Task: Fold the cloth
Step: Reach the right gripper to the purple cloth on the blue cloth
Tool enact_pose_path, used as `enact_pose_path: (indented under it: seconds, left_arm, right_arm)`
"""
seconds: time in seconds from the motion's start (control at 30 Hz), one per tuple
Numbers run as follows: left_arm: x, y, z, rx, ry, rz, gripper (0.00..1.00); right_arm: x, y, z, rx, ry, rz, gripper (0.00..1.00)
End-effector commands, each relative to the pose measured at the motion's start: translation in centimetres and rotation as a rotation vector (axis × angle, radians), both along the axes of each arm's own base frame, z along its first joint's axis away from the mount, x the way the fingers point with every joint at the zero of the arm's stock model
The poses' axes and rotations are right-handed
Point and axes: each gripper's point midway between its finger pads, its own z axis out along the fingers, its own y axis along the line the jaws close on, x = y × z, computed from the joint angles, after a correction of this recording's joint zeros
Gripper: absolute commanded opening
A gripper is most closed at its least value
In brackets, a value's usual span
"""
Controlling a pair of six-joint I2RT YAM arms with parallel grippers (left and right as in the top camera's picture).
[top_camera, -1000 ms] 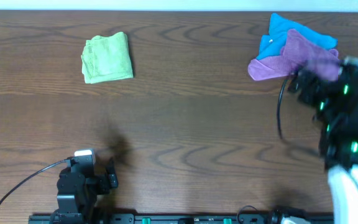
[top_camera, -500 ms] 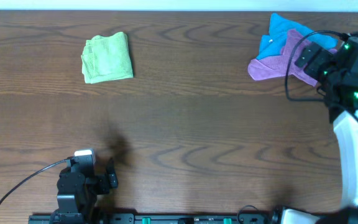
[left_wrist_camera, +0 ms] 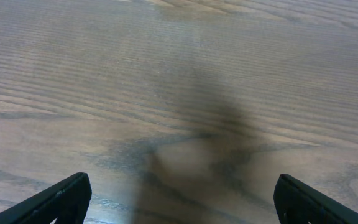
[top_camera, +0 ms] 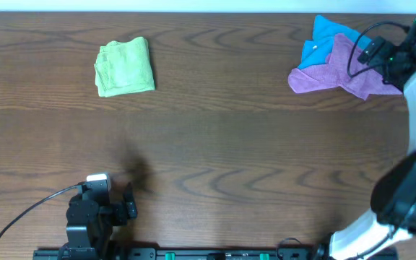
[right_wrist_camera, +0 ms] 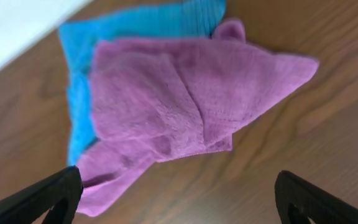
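The right claw (right_wrist_camera: 179, 196), jaws wide apart, faces the purple cloth (right_wrist_camera: 179, 106) just ahead; a deep pinch could snag the blue cloth (right_wrist_camera: 79, 50) beneath.

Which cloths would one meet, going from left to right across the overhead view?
green cloth → purple cloth; the blue cloth lies under the purple one, so it is left out.

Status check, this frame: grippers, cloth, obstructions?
Left gripper open, empty, over table. Right gripper open over purple cloth, crumpled, lying on blue cloth. Nothing blocking.
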Motion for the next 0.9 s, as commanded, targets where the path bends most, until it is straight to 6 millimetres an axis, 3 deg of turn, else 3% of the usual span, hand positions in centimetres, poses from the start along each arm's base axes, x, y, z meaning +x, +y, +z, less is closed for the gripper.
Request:
enact_pose_path:
  seconds: [0.0, 0.17, 0.37, 0.47, 0.5, 0.53, 0.57, 0.6, 0.63, 0.67, 0.73, 0.77, 0.87]
  left_arm:
    - [-1.0, -0.1, -1.6, 0.006, 0.067, -0.014, 0.95]
    - [-1.0, -0.1, -1.6, 0.006, 0.068, -0.014, 0.95]
    - [-1.0, -0.1, -1.6, 0.006, 0.068, -0.014, 0.95]
    - [-1.0, -0.1, -1.6, 0.006, 0.067, -0.014, 0.95]
    - [-1.0, -0.1, -1.6, 0.006, 0.067, -0.015, 0.95]
    - [-1.0, -0.1, -1.6, 0.006, 0.067, -0.014, 0.95]
    - [-1.0, -0.1, -1.6, 0.006, 0.068, -0.014, 0.95]
    - [-1.0, -0.1, -1.6, 0.006, 0.067, -0.014, 0.95]
    - [-1.0, -0.1, -1.6, 0.006, 0.067, -0.014, 0.95]
    - [-1.0, -0.1, -1.6, 0.006, 0.067, -0.014, 0.95]
    - [-1.0, -0.1, -1.6, 0.006, 0.067, -0.014, 0.95]
    - [-1.0, -0.1, -1.6, 0.006, 0.068, -0.014, 0.95]
    - [-1.0, -0.1, -1.6, 0.006, 0.068, -0.014, 0.95]
  right_arm:
    - [0.6, 0.0, -3.3, 0.059, 0.073, 0.050, 0.99]
    - [1.9, 0.2, -7.0, 0.083, 0.105, 0.141, 0.99]
    - [4.3, -0.8, -7.1, 0.004, 0.057, 0.232, 0.95]
    - [4.3, -1.5, -7.5, -0.021, 0.067, 0.228, 0.58]
    - [4.2, -1.5, -7.7, -0.025, 0.073, 0.231, 0.24]
    - [4.1, -1.4, -7.8, -0.022, 0.079, 0.233, 0.08]
    - [4.0, -1.3, -7.9, -0.020, 0.083, 0.234, 0.05]
    - [4.0, -1.2, -7.9, -0.022, 0.089, 0.241, 0.10]
    - [3.9, -1.2, -8.0, -0.024, 0.092, 0.248, 0.47]
    - [3.9, -1.2, -8.3, -0.025, 0.099, 0.249, 0.66]
    - [3.9, -1.1, -8.6, -0.030, 0.108, 0.260, 0.70]
    - [4.0, -1.0, -8.7, -0.032, 0.106, 0.264, 0.76]
    - [4.5, -1.1, -8.7, -0.049, 0.090, 0.280, 0.70]
